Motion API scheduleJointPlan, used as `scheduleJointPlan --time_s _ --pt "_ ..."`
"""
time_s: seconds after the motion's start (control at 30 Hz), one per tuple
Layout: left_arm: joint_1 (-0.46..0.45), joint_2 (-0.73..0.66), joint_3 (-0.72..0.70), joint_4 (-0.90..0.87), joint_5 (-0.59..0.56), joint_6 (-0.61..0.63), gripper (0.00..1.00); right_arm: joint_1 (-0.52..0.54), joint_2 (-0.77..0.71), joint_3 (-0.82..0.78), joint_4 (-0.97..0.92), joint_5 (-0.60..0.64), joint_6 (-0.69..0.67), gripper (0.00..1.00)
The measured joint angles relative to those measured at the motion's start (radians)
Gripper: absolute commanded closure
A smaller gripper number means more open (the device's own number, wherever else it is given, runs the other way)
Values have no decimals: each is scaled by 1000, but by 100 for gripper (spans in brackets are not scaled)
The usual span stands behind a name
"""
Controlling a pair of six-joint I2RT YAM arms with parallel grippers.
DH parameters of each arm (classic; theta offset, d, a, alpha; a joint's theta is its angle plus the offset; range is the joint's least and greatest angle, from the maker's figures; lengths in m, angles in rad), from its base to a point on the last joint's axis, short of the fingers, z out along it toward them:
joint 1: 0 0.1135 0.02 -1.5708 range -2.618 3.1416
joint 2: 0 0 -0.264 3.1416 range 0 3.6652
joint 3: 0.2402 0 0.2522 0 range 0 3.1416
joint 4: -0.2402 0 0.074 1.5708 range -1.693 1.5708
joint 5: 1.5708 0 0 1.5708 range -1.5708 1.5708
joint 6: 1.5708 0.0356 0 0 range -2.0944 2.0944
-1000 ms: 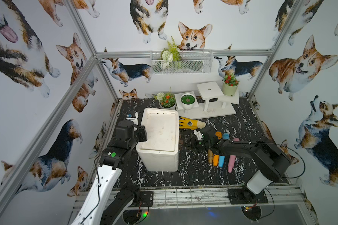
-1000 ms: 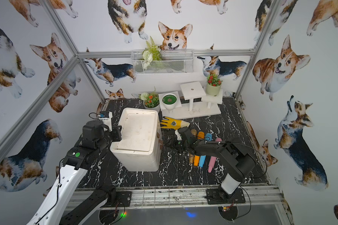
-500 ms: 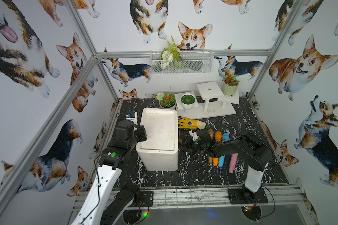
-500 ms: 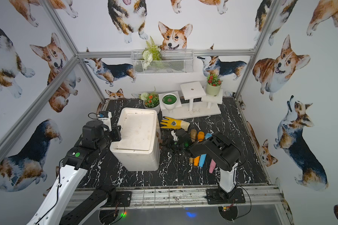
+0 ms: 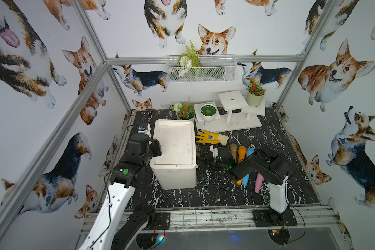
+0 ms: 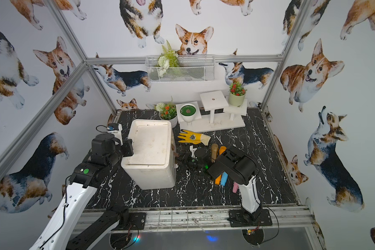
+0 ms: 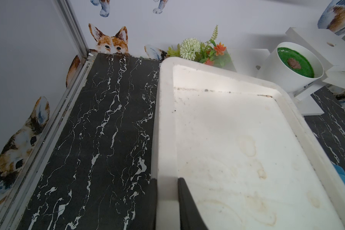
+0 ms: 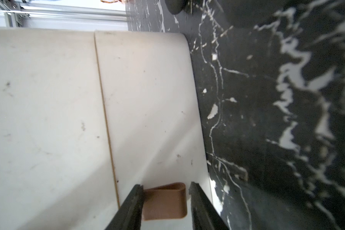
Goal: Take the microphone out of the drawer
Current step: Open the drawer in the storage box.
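The white drawer box (image 5: 173, 175) (image 6: 152, 177) stands left of centre in both top views. Its drawers are shut, so the microphone is hidden. My left gripper (image 7: 166, 180) (image 5: 157, 149) is shut on the rim of the box's top, one finger on each side. At the box's right side, my right gripper (image 8: 166, 185) (image 5: 199, 157) straddles the brown drawer handle (image 8: 165, 201). That handle sits on the drawer front (image 8: 151, 99) nearest the floor. One finger touches the handle and a thin gap shows at the other, so the gripper is open.
A yellow glove (image 5: 211, 136) lies right of the box. Several coloured stick-shaped toys (image 5: 241, 153) lie under my right arm. White stands (image 5: 232, 101) and plant pots (image 5: 208, 112) line the back. A small white camera (image 5: 144, 128) sits on my left wrist.
My right gripper has moved left up to the box's side and narrowed its jaws around the handle, while the arm's elbow folded up. The left arm has not moved.
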Motion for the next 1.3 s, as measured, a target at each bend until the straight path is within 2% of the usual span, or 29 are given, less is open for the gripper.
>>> scheduleJointPlan --time_s 0.1,0.17,0.53,0.77,1.3 --pt "0 2 0 0 -4 0 97 6 23 -1 77 16 40 92" --pt "0 2 1 0 -8 0 97 10 31 -1 112 26 51 100" --pt "0 -2 -3 5 -4 5 97 19 31 -39 154 77 84 100" --pt "0 -5 -4 8 37 11 97 19 -24 -98 142 106 79 100" --pt "-1 -11 -6 8 57 13 97 -13 -352 -174 -313 220 -89 100"
